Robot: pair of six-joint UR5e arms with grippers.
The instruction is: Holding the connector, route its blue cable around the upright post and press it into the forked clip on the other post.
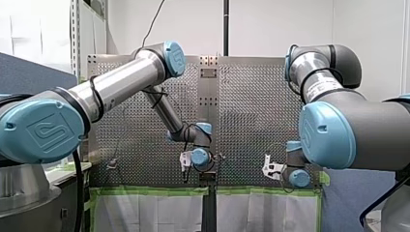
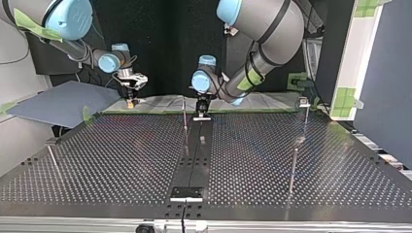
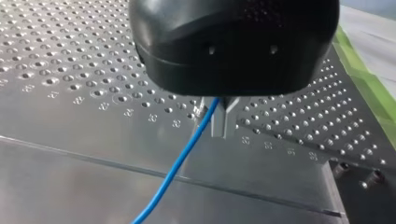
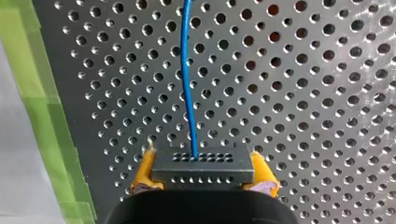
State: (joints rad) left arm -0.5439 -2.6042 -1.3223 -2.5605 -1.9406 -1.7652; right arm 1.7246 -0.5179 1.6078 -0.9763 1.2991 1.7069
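Front view: my left arm reaches to mid-table with my left gripper low. My right gripper is well apart from it.

Top view: both sit near the perforated table's far edge.

Left wrist view: the blue cable slants out from under the gripper; I cannot tell its grip.

Right wrist view: yellow pads clamp the connector, which lies crosswise. The cable runs straight ahead.

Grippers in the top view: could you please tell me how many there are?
2. My right gripper, at the view's left, holds the connector; my left gripper, mid-view over the dark centre strip, grips the blue cable.
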